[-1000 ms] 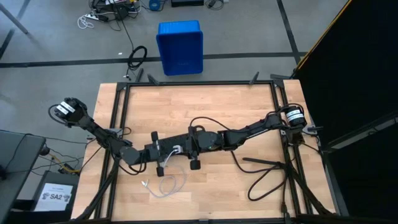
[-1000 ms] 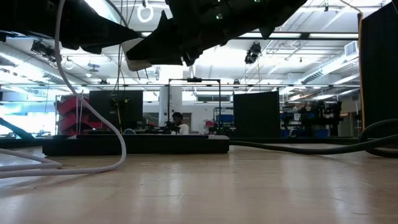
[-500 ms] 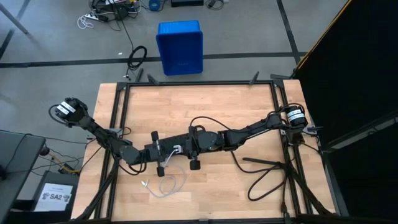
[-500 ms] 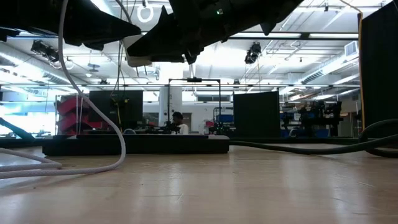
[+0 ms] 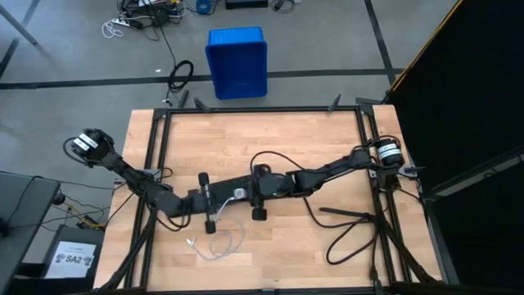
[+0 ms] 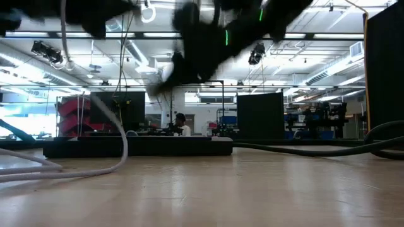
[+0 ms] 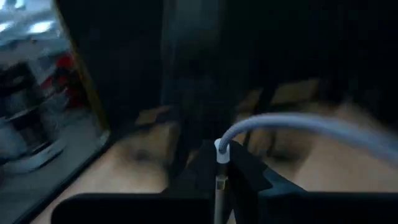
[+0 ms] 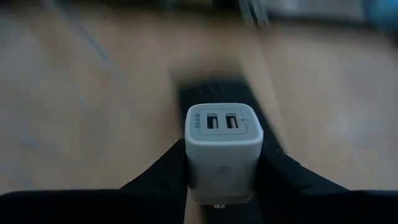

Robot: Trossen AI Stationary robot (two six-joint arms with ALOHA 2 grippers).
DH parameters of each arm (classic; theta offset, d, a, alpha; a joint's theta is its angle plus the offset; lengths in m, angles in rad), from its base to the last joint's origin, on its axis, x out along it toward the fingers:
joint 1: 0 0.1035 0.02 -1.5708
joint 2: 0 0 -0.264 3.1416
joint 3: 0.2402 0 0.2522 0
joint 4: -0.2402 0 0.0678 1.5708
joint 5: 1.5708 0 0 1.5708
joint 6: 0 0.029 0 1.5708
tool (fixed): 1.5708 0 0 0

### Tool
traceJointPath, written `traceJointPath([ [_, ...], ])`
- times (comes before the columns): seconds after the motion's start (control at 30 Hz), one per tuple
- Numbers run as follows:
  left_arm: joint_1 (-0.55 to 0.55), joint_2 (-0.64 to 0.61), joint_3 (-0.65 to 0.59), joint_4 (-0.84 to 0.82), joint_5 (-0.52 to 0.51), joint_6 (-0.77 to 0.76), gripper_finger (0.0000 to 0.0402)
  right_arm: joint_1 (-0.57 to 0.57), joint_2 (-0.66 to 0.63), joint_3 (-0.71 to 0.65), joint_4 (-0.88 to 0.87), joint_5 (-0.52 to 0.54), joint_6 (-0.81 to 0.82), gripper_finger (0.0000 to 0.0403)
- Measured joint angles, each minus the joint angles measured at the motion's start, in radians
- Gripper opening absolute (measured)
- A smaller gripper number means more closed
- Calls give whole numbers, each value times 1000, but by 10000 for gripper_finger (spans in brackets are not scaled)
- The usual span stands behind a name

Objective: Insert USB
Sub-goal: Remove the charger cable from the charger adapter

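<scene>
The USB is a thin whitish cable; its loose loop (image 5: 219, 244) lies on the wooden table near the front, and one plug end is up in my left gripper (image 5: 222, 200), which is shut on it. My right gripper (image 5: 245, 192) faces it from the table's right, shut on a small white cube adapter (image 8: 224, 152) with two ports on its face. Both grippers hover above the table's middle, the adapter (image 5: 237, 194) a little apart from the left fingertips. In the low view the cable (image 6: 117, 129) hangs from above and runs along the table. My left gripper pinches the USB's plug end (image 7: 219, 167) between its two fingers, which point level toward the table's right. The cable leaves the plug beyond the fingertips, arcs away and hangs slack onto the table. My right gripper pinches the adapter's two side walls (image 8: 194, 171) between its fingers, coming from the table's right and slanting down. The port face (image 8: 222, 122) points away from the gripper. The adapter is lifted clear of the table.
A thick black cord (image 5: 344, 233) loops over the table's right part. A blue crate (image 5: 237, 61) stands on the floor beyond the far edge. Black frame rails (image 5: 160, 156) run along the table's sides. A long dark bar (image 6: 139, 146) lies across the table's middle.
My right gripper has sunk a little and tipped its fingers downward with the adapter, which has drawn slightly toward the table's far edge. My left gripper has risen a little, still shut on the plug.
</scene>
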Motion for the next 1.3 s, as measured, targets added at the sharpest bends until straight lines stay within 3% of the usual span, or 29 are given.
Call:
traceJointPath([
  [0.23,-1,-34,32,-36,43,71,0,-28,30,6,-37,26,43,112],
  [0.37,4,-37,26,-151,18,36,0,-29,36,7,-25,24,30,112],
  [0.7,-5,-48,26,-233,-10,-37,1,-8,-19,9,-78,-14,8,112],
  [1.07,-4,-45,24,-290,-9,-98,0,36,-130,11,-533,-167,153,112],
  [1.3,-4,-45,24,-290,0,-121,1,49,-107,9,-824,-170,237,112],
])
